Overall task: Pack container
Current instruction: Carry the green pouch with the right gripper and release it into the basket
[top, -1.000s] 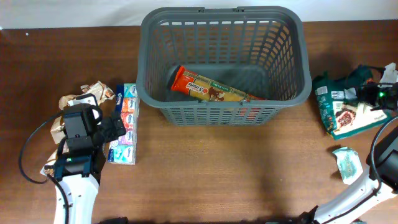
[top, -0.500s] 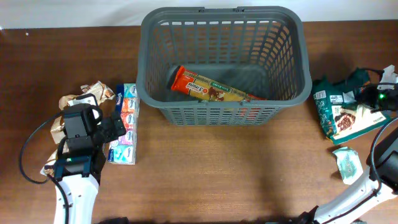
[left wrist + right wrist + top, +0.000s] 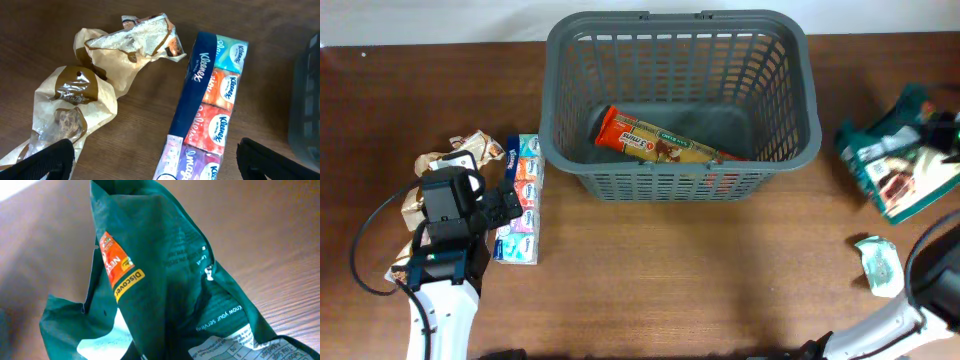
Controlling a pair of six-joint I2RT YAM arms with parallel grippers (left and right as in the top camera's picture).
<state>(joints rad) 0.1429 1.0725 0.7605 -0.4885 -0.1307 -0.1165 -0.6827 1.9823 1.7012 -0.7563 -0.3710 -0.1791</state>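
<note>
The dark grey slotted container (image 3: 680, 185) stands at the back middle of the table, with an orange snack bar packet (image 3: 655, 143) lying on its base. My left gripper (image 3: 510, 205) is open and hovers well above a Kleenex tissue multipack (image 3: 524, 160) left of the container. In the left wrist view its fingers (image 3: 160, 167) straddle the pack (image 3: 210, 100). My right gripper (image 3: 942, 135) is at the far right edge, shut on a green snack packet (image 3: 895, 165) and holding it tilted above the table. The packet fills the right wrist view (image 3: 165, 280) and hides the fingers.
Crumpled beige wrappers (image 3: 465, 150) lie left of the tissue pack and also show in the left wrist view (image 3: 75, 100). A small pale green packet (image 3: 878, 265) lies on the table at the front right. The container's edge shows at the right of the left wrist view (image 3: 306, 100).
The green snack packet has risen off the table and shifted right, tilting in my right gripper. The left arm has not moved.
</note>
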